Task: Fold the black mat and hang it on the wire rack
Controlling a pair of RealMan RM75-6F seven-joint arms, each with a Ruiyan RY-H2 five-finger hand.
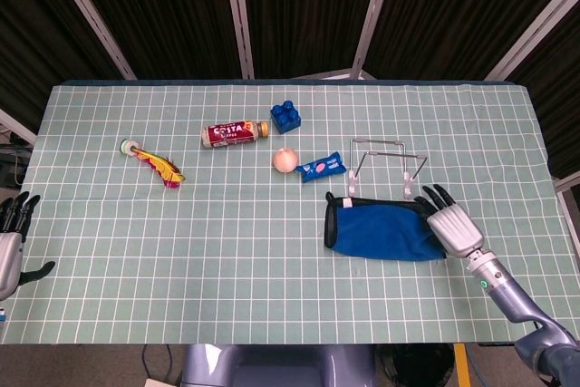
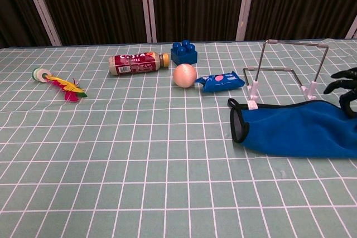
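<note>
The mat (image 1: 381, 231) lies folded on the table, blue side up with a black rim, just in front of the wire rack (image 1: 385, 163). In the chest view the mat (image 2: 293, 129) runs off the right edge, below the rack (image 2: 287, 65). My right hand (image 1: 451, 224) is at the mat's right end with its fingers spread toward the rack's right foot; its dark fingers (image 2: 343, 79) are raised off the cloth. I see nothing held in it. My left hand (image 1: 11, 235) hangs open beyond the table's left edge.
Behind the mat lie a blue snack packet (image 1: 321, 168), a peach-coloured ball (image 1: 285, 159), a bottle on its side (image 1: 234, 133) and a blue toy brick (image 1: 285, 116). A feathered shuttlecock toy (image 1: 154, 161) lies at the left. A checked green cloth (image 1: 181, 251) covers the table.
</note>
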